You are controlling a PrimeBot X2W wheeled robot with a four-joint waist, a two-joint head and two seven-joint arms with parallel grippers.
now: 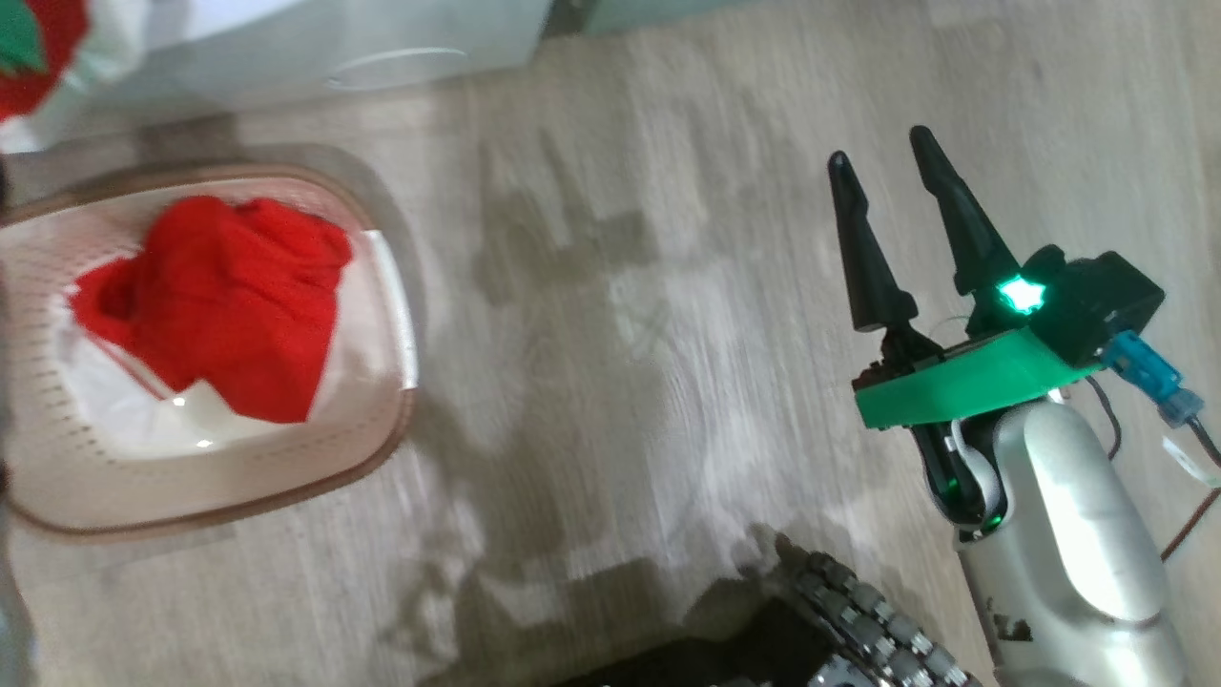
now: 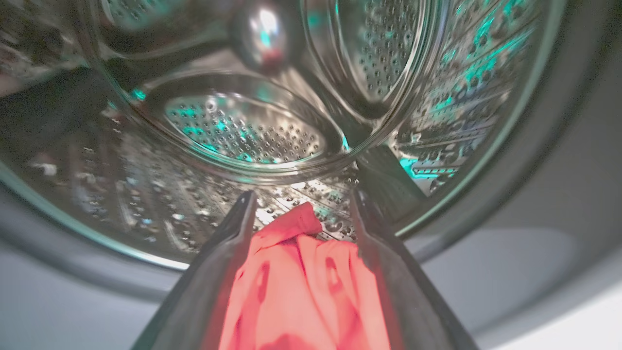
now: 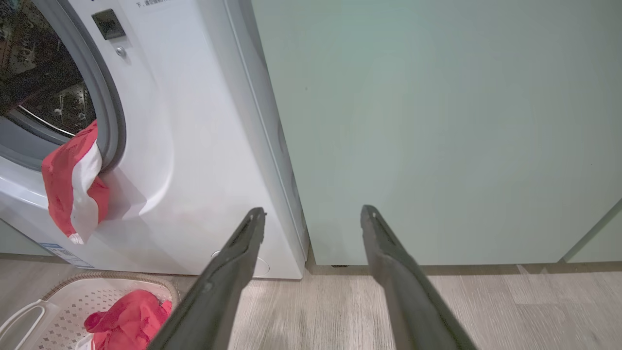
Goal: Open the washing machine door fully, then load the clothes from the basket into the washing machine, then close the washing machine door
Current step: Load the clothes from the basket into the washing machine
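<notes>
The left claw [image 2: 303, 199] was pointed into the shiny steel drum [image 2: 243, 131] of the washing machine [image 3: 194, 146]. Its two fingers were spread wide, and a red cloth [image 2: 296, 282] was bunched between them, low at the drum's mouth. The cloth was not pinched.

The right claw [image 1: 879, 148] was held wide too, with nothing in it. It was kept above the wooden floor [image 1: 620, 286], well apart from the basket [image 1: 382, 458], and was pointed at the pale green cabinet [image 3: 437, 121] just beside the machine.

A red and white piece [image 3: 73, 184] was draped over the grey ring [image 3: 111, 97] of the machine's round opening, hanging down the white front. The opening was left uncovered.

The basket was set on the floor near the front of the machine. More red clothes [image 1: 219, 296] were heaped inside it, and one white handle [image 3: 24, 311] could be seen at its side.
</notes>
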